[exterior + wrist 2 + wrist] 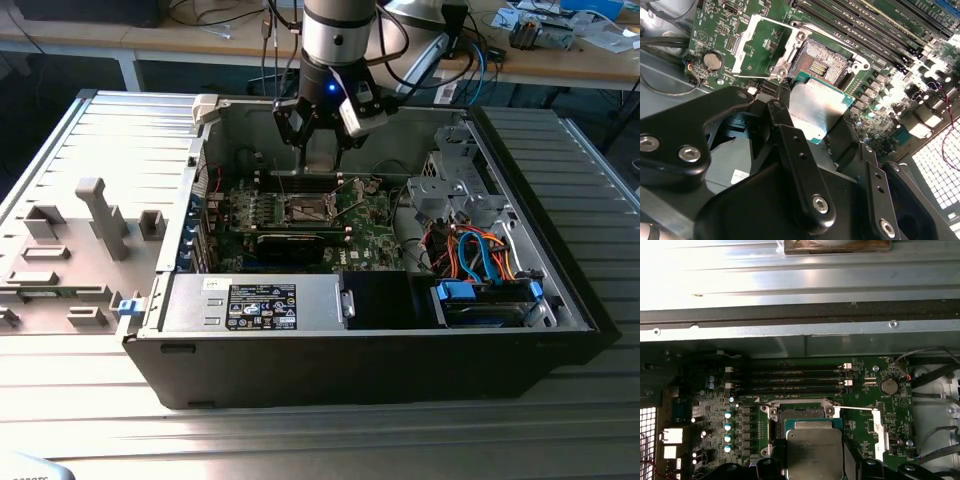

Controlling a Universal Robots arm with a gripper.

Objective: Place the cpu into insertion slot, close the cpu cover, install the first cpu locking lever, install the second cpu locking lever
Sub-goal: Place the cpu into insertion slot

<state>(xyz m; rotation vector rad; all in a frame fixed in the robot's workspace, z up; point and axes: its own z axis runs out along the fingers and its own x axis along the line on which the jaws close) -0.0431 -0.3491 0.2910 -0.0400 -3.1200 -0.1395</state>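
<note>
Hanging in the upper middle of the exterior view, the gripper (pixel 322 160) pinches the cpu (pixel 815 110) between its fingers, just above the bare socket (pixel 822 60). The cpu cover (pixel 881 432) is swung open beside the socket.

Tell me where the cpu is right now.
In the second wrist view the cpu is clamped in the gripper, poised right by the empty socket, with the cpu cover flipped open beside that socket.
</note>
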